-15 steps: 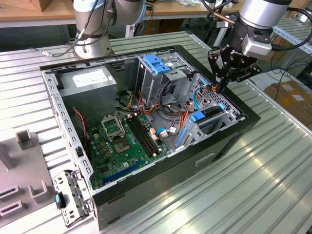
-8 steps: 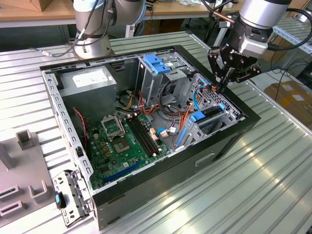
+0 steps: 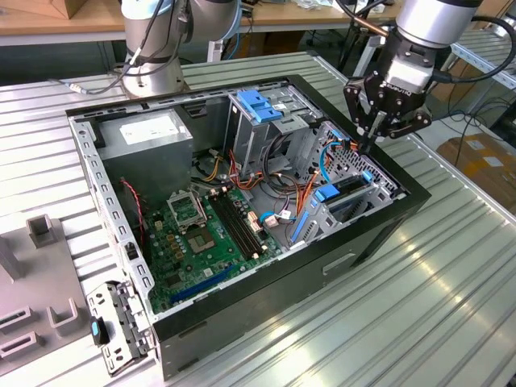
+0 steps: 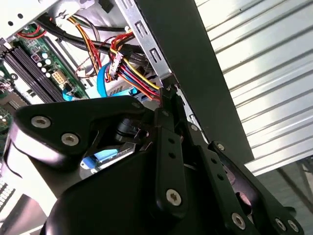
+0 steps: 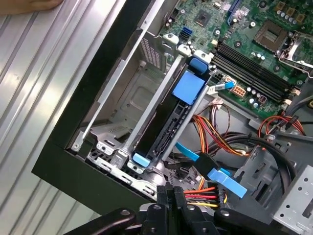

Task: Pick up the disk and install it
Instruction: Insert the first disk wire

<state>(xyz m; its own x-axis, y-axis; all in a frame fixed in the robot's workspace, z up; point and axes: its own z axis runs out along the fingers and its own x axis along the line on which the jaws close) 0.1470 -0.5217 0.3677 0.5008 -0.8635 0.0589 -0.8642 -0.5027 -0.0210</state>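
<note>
**A:** Counting off in the exterior view: one computer case [image 3: 242, 300], lid off, and one gripper [image 3: 367, 147] over its corner at the exterior view's right.

**B:** Fingers?

**A:** Almost closed, something thin between them. In both wrist views the gripper [image 4: 164, 90] [image 5: 172, 192] has its tips right at a bundle of coloured wires [image 5: 204, 194]; I can't tell whether those are what it holds.

**B:** And the disk?

**A:** One disk [image 3: 347, 186], standing on edge in the metal bay inside the case, at the exterior view's right, just below the gripper. The first wrist view shows the disk [image 5: 168, 122] between the bay's rails, with two blue tabs [image 5: 198, 63], one at each end.

**B:** What else is inside?

**A:** One green circuit board [image 3: 193, 242] on the floor of the case, one grey power supply [image 3: 149, 133] in the upper left corner, one tall drive cage [image 3: 250, 141] with one blue latch [image 3: 258, 105] on top.

**B:** Surface and room?

**A:** A ribbed metal table [image 3: 403, 322] carries it all. At least two grey blocks [image 3: 42, 230] sit at lower left. One cardboard box [image 3: 484, 161] is on the floor at right, and wooden benches [image 3: 48, 20] run along the top.
</note>
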